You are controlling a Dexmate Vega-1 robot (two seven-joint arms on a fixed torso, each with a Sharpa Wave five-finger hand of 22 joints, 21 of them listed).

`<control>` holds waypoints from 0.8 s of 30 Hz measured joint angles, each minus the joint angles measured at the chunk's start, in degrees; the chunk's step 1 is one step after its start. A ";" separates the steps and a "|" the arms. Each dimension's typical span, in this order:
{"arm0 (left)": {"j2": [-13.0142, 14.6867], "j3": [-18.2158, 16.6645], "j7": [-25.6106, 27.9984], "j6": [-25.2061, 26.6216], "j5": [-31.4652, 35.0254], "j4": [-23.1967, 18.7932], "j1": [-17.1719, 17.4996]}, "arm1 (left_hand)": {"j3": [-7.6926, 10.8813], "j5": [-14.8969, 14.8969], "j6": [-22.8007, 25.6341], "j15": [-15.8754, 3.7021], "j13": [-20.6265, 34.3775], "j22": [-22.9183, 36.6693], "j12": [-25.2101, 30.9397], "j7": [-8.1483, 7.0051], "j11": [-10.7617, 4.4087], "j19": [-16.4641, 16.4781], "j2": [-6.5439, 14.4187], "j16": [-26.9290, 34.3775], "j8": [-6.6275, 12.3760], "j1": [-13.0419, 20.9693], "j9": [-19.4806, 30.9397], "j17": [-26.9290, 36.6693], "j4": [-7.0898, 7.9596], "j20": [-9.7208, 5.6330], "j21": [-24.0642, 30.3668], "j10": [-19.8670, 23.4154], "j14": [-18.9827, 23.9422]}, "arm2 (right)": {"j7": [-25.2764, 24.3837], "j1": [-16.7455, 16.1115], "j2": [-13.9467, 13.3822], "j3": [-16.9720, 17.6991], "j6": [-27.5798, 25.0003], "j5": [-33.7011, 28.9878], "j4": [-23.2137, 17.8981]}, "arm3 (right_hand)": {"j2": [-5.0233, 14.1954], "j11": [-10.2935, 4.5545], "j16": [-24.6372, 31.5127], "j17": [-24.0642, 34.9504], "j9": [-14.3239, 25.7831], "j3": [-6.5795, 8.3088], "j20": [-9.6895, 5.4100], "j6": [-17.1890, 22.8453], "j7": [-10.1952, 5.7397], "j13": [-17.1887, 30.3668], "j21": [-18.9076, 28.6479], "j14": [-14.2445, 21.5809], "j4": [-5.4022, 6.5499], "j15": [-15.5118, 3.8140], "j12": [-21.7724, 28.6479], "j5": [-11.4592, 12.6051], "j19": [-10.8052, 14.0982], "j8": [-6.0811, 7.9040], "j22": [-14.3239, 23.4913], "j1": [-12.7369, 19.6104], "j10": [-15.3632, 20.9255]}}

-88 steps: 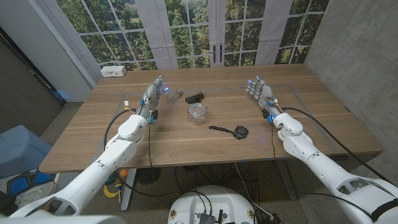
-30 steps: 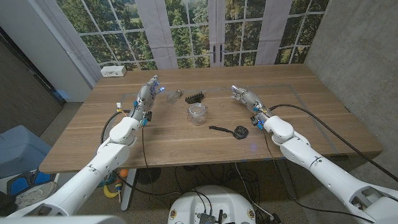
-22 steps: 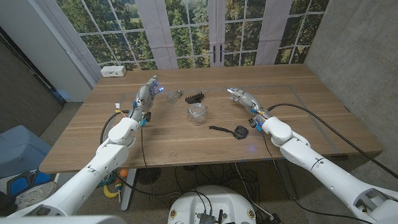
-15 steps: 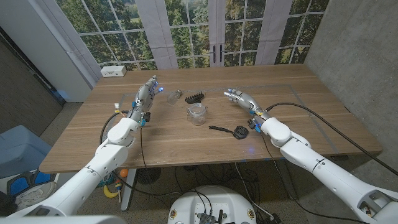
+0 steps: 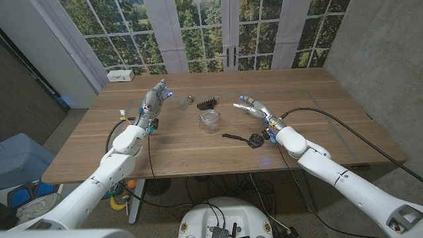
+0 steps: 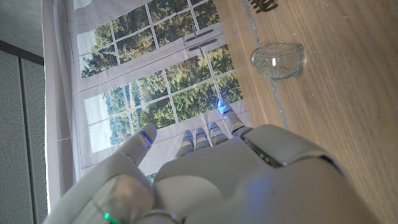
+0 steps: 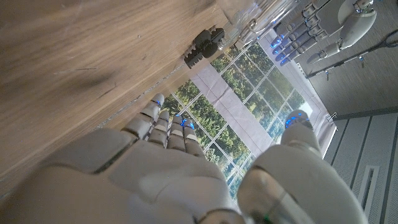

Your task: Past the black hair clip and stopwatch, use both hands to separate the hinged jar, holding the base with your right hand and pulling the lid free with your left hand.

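Note:
The clear glass hinged jar (image 5: 209, 120) stands near the table's middle. A smaller clear glass piece (image 5: 186, 102) (image 6: 277, 60) lies beyond it to the left, close to the fingertips of my left hand (image 5: 155, 100) (image 6: 211, 168), which is open, upright and holds nothing. The black hair clip (image 5: 207, 102) (image 6: 264, 5) (image 7: 204, 45) lies just behind the jar. The black stopwatch (image 5: 253, 139) with its strap lies in front of the jar to the right. My right hand (image 5: 252, 106) (image 7: 168, 168) is open, fingers spread, a short way right of the jar and apart from it.
A white box (image 5: 121, 75) sits at the table's far left corner. The wooden table (image 5: 317, 132) stretches bare to the right of my right arm. Windows stand behind the far edge.
My right hand has swung left from the far right side toward the jar and hair clip. My left hand has stayed almost still beside the smaller glass piece.

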 measured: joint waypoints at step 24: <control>0.62 -2.24 -1.67 -1.36 -2.31 0.24 1.26 | 0.00 -0.03 0.61 0.00 0.00 0.00 0.00 -0.01 0.31 0.51 -0.45 0.00 0.00 -1.05 -0.01 0.00 0.00 0.10 -0.65 0.93 0.62 | -4.49 -1.13 0.30 -2.86 -3.60 -10.11 -2.52 | 1.66 -0.61 0.65 -0.31 -0.01 -0.71 -0.22 0.23 -0.22 0.29 0.28 0.64 0.24 -0.63 0.44 1.22 0.22 0.20 -0.01 1.66 0.62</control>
